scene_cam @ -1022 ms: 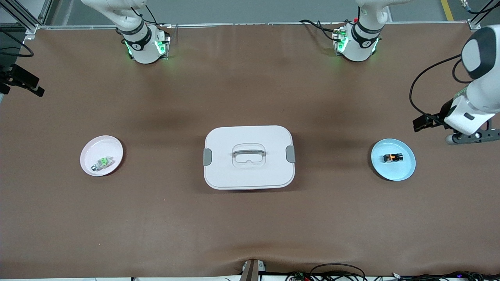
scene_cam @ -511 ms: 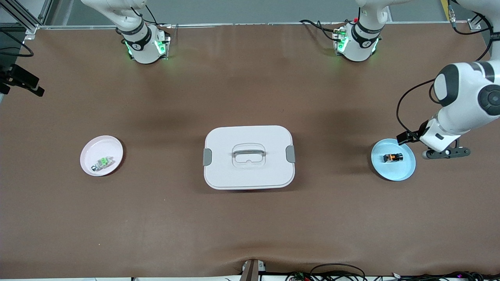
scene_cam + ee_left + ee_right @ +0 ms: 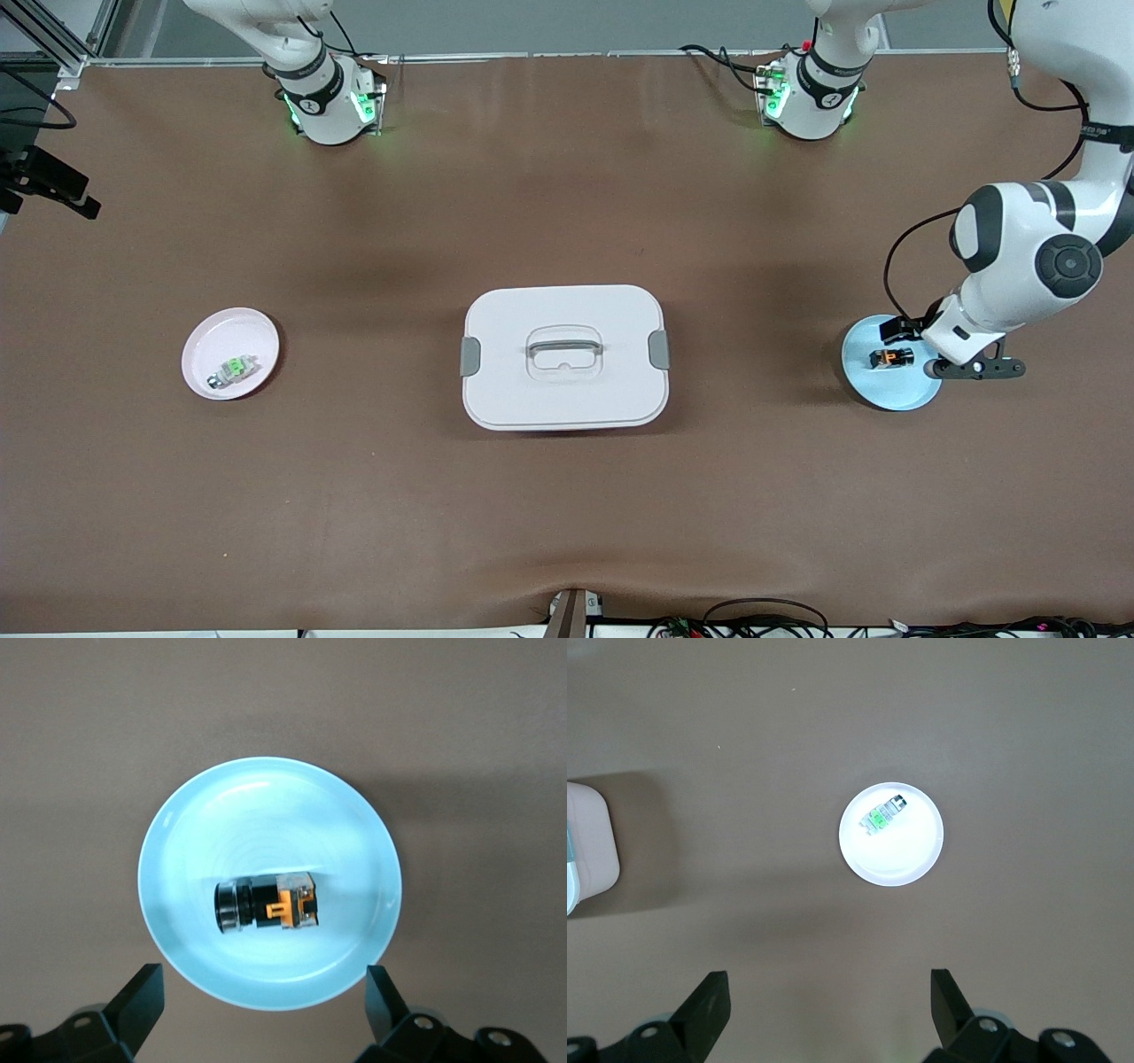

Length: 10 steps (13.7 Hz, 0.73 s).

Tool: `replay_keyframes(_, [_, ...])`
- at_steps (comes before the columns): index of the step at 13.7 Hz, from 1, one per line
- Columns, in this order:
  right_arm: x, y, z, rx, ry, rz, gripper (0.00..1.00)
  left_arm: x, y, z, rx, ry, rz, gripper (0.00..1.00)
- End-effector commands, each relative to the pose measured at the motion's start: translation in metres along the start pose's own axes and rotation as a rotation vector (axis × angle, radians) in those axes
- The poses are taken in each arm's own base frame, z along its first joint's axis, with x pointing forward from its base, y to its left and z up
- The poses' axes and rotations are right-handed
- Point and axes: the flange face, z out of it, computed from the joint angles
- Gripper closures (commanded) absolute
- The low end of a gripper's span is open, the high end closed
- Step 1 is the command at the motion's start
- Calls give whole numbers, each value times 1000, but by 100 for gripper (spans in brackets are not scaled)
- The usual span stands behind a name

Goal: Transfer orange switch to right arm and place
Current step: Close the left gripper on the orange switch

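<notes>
Brown tabletop, left gripper (image 3: 261, 1014) spread wide over the orange switch (image 3: 266, 904) on its blue plate (image 3: 177, 859): descend and pinch next; right gripper (image 3: 824, 1014) waits open.

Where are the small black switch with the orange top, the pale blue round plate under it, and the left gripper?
orange switch (image 3: 266, 904), left wrist view, black body.
blue plate (image 3: 266, 793), left wrist view, bare inner surface.
left gripper (image 3: 266, 1014), left wrist view, midway between open fingertips.

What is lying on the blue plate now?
Only the orange switch lies on the blue plate, on its side. The open left gripper hovers over the plate. The switch's underside is hidden.
</notes>
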Motion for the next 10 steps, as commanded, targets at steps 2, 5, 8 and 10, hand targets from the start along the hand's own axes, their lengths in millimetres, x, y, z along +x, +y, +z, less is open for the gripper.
replay_keyframes(2, [1,5,-6,-17,0,-4,0,2,-4,23,22,-7,42,0])
replay_keyframes(5, [1,4,-6,-17,-1,-7,0,2,-16,39,43,-5,55,0])
replay_keyframes(8, [1,5,-7,-17,3,-2,0,4,-29,48,38,11,33,0])
replay_keyframes(10, [1,4,-7,-17,3,-5,0,6,-26,47,31,15,21,0])
